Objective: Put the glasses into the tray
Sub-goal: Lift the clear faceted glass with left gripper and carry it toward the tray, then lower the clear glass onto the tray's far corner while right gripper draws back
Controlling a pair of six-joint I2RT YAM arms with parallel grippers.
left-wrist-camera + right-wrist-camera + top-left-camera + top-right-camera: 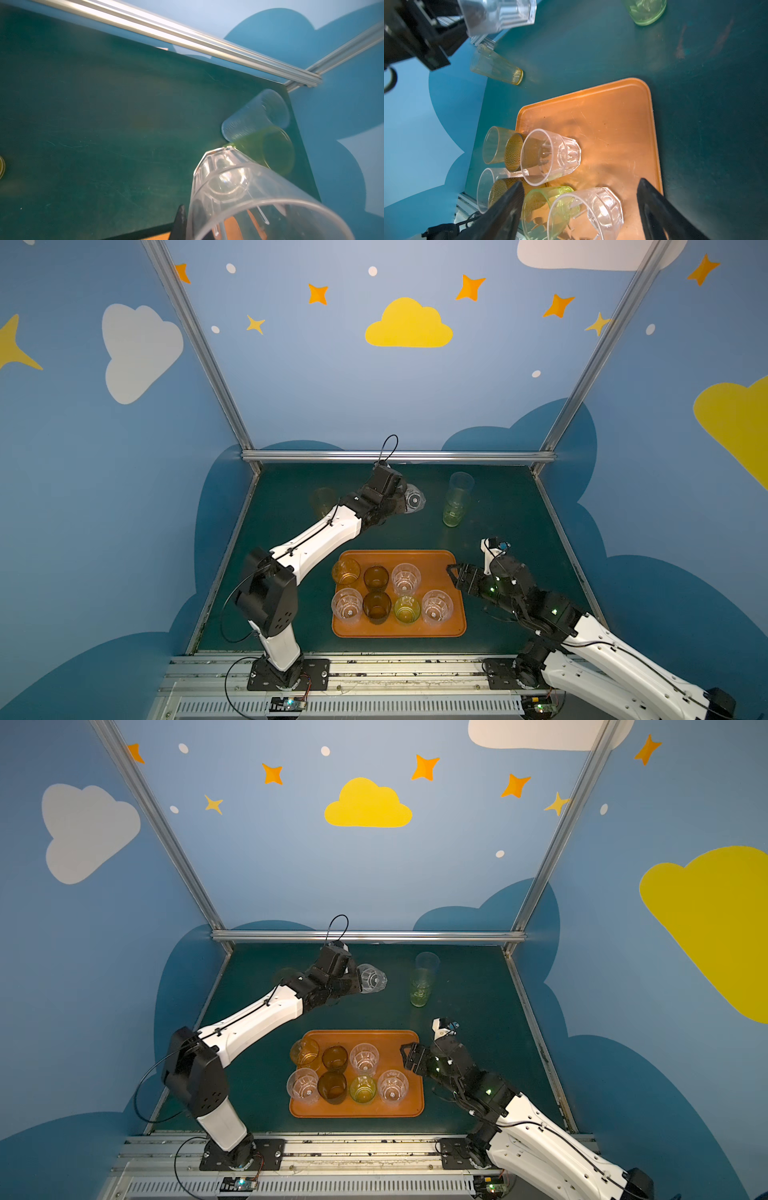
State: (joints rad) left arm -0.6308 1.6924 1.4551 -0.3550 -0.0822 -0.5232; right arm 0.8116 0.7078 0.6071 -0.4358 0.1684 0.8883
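dark green tabletop (498,510) inside blue cloud-painted walls (374,406). partly filled orange tray (440,562) sits near-centre. left gripper (401,502) is clamped on a clear glass (415,499), on its side at far middle, base pointing right; the tray's bare far-right corner lies nearer, slightly right. right gripper (454,577) hangs spread at the tray's right edge.

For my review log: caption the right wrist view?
Open right gripper at the orange tray, facing the glasses standing on it.

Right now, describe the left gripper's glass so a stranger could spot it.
Beyond the orange tray, near the back rail, find the left gripper. Its glass is short, clear and faceted, held tipped sideways, unlike the tall green glass standing to its right.
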